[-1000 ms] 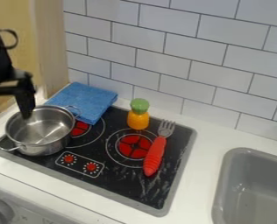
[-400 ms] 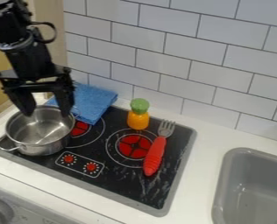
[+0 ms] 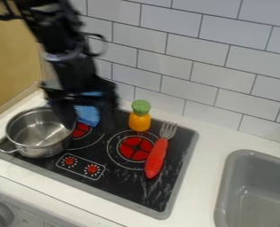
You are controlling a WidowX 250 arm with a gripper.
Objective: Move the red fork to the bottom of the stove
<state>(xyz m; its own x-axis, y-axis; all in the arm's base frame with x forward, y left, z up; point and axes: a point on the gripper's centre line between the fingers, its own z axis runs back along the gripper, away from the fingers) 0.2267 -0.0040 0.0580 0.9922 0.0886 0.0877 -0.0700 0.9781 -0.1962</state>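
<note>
My gripper (image 3: 88, 125) hangs open and empty over the back left of the stove, between the pot and the orange bottle and in front of the blue cloth. The red fork (image 3: 156, 157) lies on the right part of the black stove (image 3: 130, 188), to the right of the gripper. Its metal tines point toward the back wall, and its red handle points to the front, beside the right burner.
A metal pot (image 3: 40, 133) stands on the stove's left side. An orange bottle with a green top (image 3: 140, 116) is at the back, left of the fork's tines. The partly hidden blue cloth (image 3: 88, 114) lies behind; a grey sink (image 3: 254, 190) is at right.
The arm has come in from the left edge and moved right, passing from over the pot to the pot's right side. Fork, pot and bottle have stayed where they were.
</note>
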